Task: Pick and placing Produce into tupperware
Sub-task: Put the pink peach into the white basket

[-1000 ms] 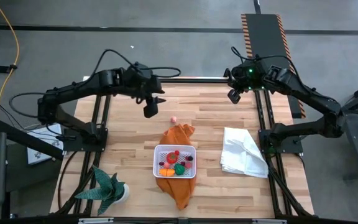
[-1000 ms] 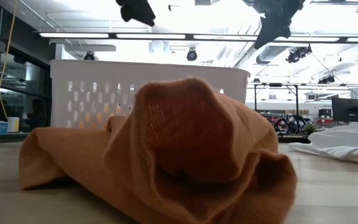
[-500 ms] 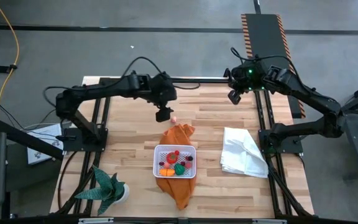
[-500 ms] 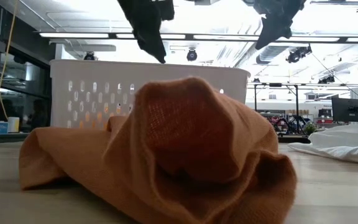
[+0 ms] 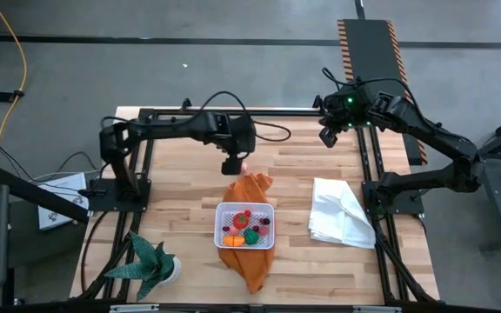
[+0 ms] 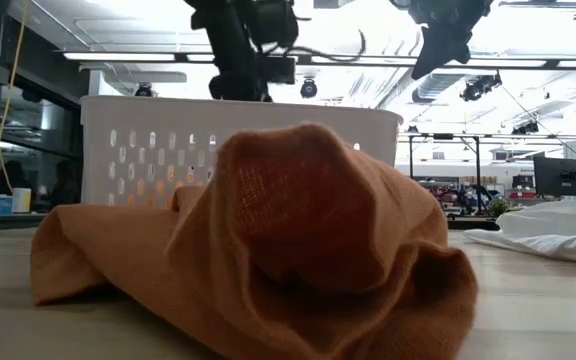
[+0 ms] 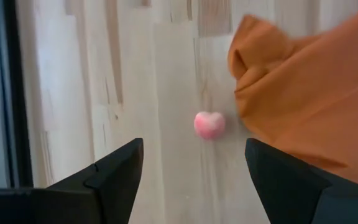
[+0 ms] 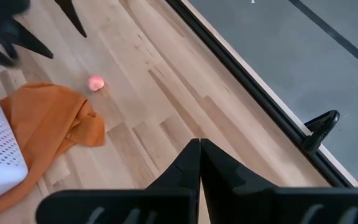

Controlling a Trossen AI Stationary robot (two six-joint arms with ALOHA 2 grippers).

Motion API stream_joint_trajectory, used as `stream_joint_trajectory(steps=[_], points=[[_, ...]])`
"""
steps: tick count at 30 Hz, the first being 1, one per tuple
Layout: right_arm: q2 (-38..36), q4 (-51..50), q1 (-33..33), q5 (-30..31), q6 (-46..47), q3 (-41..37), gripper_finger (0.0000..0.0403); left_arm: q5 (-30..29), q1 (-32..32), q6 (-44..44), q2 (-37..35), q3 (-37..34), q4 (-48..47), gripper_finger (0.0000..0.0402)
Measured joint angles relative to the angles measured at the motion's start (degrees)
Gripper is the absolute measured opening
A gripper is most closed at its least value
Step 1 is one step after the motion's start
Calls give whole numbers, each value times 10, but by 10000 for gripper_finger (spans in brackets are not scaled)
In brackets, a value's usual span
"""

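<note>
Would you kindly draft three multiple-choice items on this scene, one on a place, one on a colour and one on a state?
1. Where does the pink toy fruit lie?
A. in the white container
B. on the bare table beside the orange cloth
C. on the white cloth

2. What colour is the cloth under the white container?
A. orange
B. blue
C. black

3. How does the left gripper stand?
A. shut on the fruit
B. open over the fruit
C. shut, empty

Answers: 1 B, wood surrounds it; 2 A, orange shows around the container; 3 B, its fingers stand apart.
</note>
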Motion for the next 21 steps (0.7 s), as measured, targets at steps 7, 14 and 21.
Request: stream_joint_trajectory(steps=[7,14,21], points=[[0,-24,0,-1,12,0,0,-2,5,36,42,0,-4,269],[0,-37,0,0,15,0,0,9,8,67,73,0,10,269],[0,-37,0,0,15,0,0,28,8,94,102,0,19,269]])
